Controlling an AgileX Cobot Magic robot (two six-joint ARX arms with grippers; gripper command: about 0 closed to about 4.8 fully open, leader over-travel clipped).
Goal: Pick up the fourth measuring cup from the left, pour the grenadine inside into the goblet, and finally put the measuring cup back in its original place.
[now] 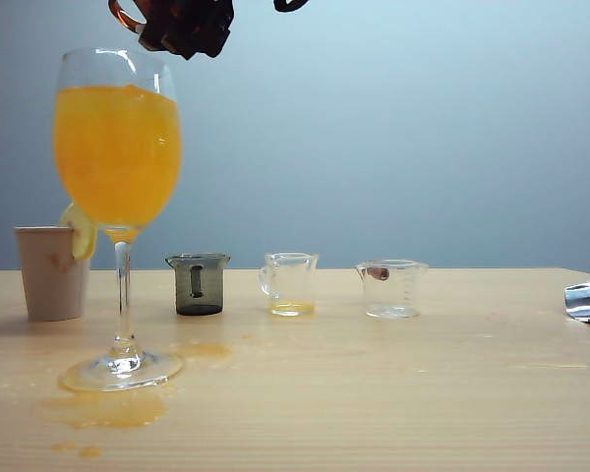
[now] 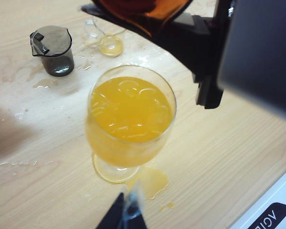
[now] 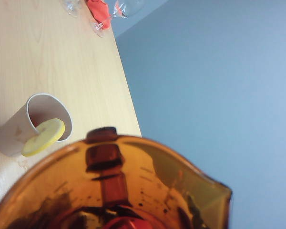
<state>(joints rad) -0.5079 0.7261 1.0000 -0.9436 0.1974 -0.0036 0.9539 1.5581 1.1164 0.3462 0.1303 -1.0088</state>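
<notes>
The goblet (image 1: 118,157) stands at the left of the table, filled high with orange liquid; from above in the left wrist view the goblet (image 2: 131,119) shows the same. Just above its rim my right gripper (image 1: 182,25) is shut on the amber measuring cup (image 2: 143,9), which is tilted. In the right wrist view the measuring cup (image 3: 148,181) fills the foreground, with red grenadine (image 3: 119,223) pooled in it. I see no stream falling. My left gripper (image 2: 126,210) hovers well above the table near the goblet, its dark fingers meeting in a point.
A paper cup (image 1: 49,273) with a lemon slice (image 1: 79,231) stands behind the goblet. A dark grey cup (image 1: 199,285) and two clear cups (image 1: 291,285) (image 1: 391,288) line the back. Juice puddles (image 1: 108,405) lie round the goblet's foot. A silvery object (image 1: 588,300) is at the right edge.
</notes>
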